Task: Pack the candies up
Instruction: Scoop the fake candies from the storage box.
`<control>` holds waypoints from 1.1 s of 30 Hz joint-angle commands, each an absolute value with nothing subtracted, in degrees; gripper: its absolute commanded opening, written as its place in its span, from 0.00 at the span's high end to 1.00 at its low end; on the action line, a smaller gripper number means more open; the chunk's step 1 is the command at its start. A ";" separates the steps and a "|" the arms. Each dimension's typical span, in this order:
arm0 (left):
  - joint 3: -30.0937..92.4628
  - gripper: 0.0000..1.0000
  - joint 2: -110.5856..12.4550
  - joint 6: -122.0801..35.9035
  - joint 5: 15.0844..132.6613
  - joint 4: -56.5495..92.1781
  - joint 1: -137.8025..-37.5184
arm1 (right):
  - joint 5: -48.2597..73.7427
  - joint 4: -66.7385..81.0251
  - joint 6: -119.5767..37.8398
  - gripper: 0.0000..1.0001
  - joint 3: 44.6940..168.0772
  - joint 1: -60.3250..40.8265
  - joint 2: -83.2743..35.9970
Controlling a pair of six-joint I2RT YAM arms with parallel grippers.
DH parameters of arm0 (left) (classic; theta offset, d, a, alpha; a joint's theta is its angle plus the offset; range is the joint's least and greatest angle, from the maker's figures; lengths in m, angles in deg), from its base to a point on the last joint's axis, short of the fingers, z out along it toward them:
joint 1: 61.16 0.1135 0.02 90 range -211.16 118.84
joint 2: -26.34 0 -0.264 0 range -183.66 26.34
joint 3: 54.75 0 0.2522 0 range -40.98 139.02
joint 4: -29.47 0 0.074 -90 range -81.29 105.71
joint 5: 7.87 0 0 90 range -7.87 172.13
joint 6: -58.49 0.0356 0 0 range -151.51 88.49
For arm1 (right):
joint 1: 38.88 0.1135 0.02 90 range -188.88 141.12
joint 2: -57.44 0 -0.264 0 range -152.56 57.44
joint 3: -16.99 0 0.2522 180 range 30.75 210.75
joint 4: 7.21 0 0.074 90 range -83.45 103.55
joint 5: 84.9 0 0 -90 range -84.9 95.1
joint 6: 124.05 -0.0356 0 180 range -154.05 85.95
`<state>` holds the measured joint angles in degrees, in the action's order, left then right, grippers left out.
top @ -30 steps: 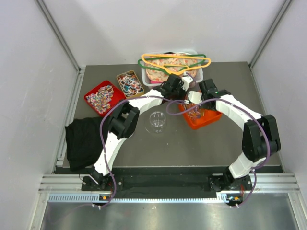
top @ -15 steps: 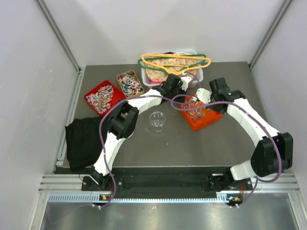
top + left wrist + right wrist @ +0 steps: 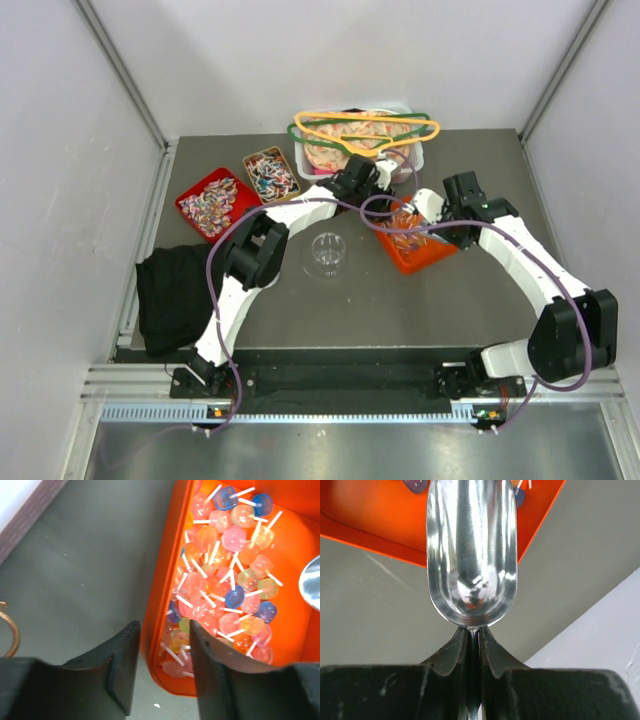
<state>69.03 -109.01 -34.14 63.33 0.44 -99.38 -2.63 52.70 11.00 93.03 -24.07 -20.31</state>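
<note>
Right fingers pinching the scoop by its handle, my left fingers spread over the orange tray wall with the candies heaped inside, so digging too steep could tip it and scatter them across the desk.

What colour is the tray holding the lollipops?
The tray is bright orange, clearest in the left wrist view.

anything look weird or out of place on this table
Yes: orange and green clothes hangers lie across the top of the white bin at the far edge, over its contents. A black cloth sits bunched at the left edge of the table. Nothing looks spilled.
</note>
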 commanded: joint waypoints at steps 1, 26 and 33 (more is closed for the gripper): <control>69.94 0.45 -106.55 -38.44 59.03 2.26 -98.25 | 1.66 50.67 7.61 1.00 93.42 -24.55 -16.83; 69.93 0.35 -106.99 -52.08 44.60 11.32 -96.05 | 4.75 45.93 1.89 1.00 94.91 -21.57 -19.64; 70.20 0.35 -107.25 -51.20 45.48 10.70 -96.49 | 4.22 45.66 1.10 1.00 96.84 -19.10 -21.39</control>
